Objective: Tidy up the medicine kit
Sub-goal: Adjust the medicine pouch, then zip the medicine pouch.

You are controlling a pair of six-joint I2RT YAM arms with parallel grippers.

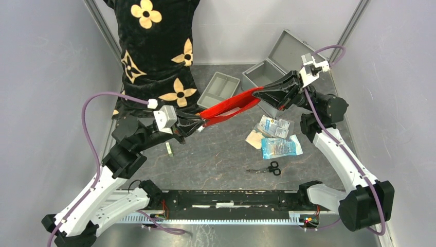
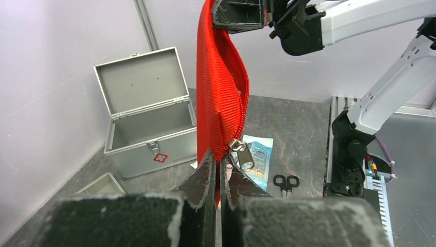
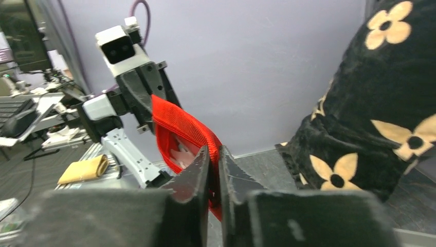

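Note:
A red fabric zip pouch [image 1: 229,109] hangs stretched in the air between both grippers over the table's middle. My left gripper [image 1: 201,125] is shut on its left end, next to the metal zipper pull [image 2: 245,154]. My right gripper [image 1: 259,93] is shut on its right end. The pouch [image 3: 181,131] gapes open in the right wrist view, with pale things inside. The pouch also shows in the left wrist view [image 2: 218,92]. The grey metal first-aid case [image 1: 272,69] stands open at the back right. Its lid is up and it looks empty [image 2: 149,121].
A grey plastic tray insert [image 1: 219,89] lies left of the case. Packets [image 1: 274,126], a blue-white pack [image 1: 280,147], a tan pad [image 1: 254,139] and small black scissors [image 1: 270,168] lie at the right. A small item [image 1: 168,148] lies left. A cushion in black flowered cloth [image 1: 154,51] stands behind.

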